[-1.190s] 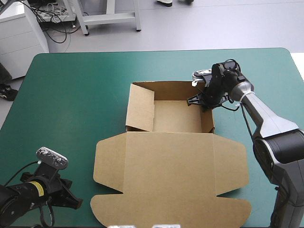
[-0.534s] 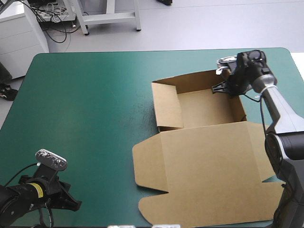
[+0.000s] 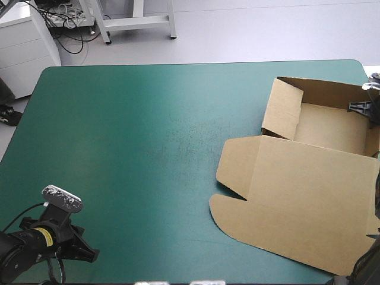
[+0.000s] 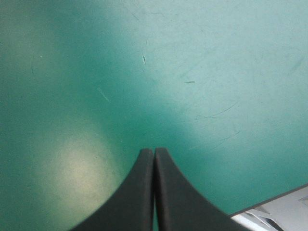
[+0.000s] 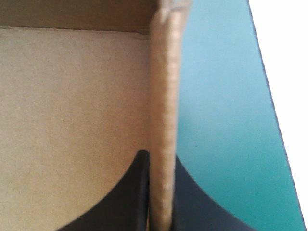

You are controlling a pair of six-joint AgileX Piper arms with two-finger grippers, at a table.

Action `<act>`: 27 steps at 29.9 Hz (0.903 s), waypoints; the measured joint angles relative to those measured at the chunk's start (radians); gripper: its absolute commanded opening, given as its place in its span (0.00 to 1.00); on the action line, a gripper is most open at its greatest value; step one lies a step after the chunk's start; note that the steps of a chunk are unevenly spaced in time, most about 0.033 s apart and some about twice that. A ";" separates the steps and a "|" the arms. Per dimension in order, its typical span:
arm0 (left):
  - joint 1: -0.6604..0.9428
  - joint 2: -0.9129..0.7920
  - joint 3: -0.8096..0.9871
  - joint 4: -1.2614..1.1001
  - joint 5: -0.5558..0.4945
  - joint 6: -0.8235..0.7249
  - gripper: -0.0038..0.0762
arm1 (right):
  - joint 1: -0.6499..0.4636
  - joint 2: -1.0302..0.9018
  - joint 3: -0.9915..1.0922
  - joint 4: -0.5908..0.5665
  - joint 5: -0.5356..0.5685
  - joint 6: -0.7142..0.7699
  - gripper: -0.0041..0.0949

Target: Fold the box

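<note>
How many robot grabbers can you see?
2. The left gripper is shut over the teal-green cover, by its near-left corner. The right gripper is at the cover's right edge, shut on a side wall of the box.

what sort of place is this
Likely a robotics lab bench: a table with a teal-green cover, the left gripper shut over it, the right gripper shut on a brown box.
</note>
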 measured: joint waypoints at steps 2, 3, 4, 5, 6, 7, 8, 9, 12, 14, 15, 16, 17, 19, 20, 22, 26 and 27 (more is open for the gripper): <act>0.000 0.000 0.000 0.002 0.000 0.000 0.01 | -0.036 0.000 0.000 0.023 -0.001 -0.020 0.05; 0.000 0.000 0.000 0.003 0.000 0.000 0.01 | -0.049 0.000 0.000 0.032 -0.001 -0.027 0.09; 0.000 0.000 0.000 0.003 0.000 0.000 0.01 | -0.058 0.000 0.000 0.036 -0.001 -0.030 0.14; 0.000 0.000 0.000 0.005 0.000 0.000 0.01 | -0.067 0.000 0.000 0.046 0.000 -0.035 0.20; 0.000 0.000 0.000 0.007 0.000 0.000 0.01 | -0.071 0.000 0.000 0.046 0.000 -0.041 0.26; 0.000 0.000 0.000 0.010 0.000 0.000 0.01 | -0.074 0.000 0.000 0.046 0.001 -0.048 0.34; 0.000 0.000 0.000 0.012 0.000 0.000 0.01 | -0.076 0.000 0.000 0.053 0.004 -0.059 0.44; 0.000 0.000 0.000 0.015 0.000 0.000 0.01 | -0.077 0.000 0.000 0.059 0.005 -0.066 0.53; 0.000 -0.001 0.000 0.022 -0.002 -0.001 0.01 | -0.077 0.000 0.000 0.082 0.007 -0.072 0.78; 0.000 -0.001 0.000 0.025 -0.009 -0.005 0.01 | -0.077 0.000 0.000 0.090 0.007 -0.072 0.87; 0.000 -0.001 0.000 0.025 -0.011 -0.007 0.01 | -0.077 0.000 0.000 0.093 0.007 -0.072 0.88; 0.000 -0.001 0.000 0.026 -0.012 -0.008 0.01 | -0.077 0.000 0.000 0.095 0.008 -0.072 0.87; 0.000 -0.001 0.000 0.026 -0.012 -0.009 0.01 | -0.077 -0.001 0.000 0.095 0.010 -0.072 0.86; 0.000 -0.001 0.000 0.026 -0.012 -0.009 0.01 | -0.077 -0.010 0.000 0.095 0.011 -0.072 0.83; 0.000 -0.001 0.000 0.026 -0.012 -0.009 0.01 | -0.077 -0.020 0.000 0.095 0.012 -0.072 0.81; 0.000 -0.001 0.000 0.025 -0.012 -0.009 0.01 | -0.077 -0.042 0.000 0.103 0.018 -0.072 0.73; 0.000 -0.001 0.000 0.018 -0.018 -0.012 0.01 | -0.077 -0.110 -0.001 0.213 0.062 -0.122 0.39; 0.000 -0.001 0.000 0.018 -0.019 -0.013 0.01 | -0.077 -0.120 -0.001 0.241 0.076 -0.133 0.30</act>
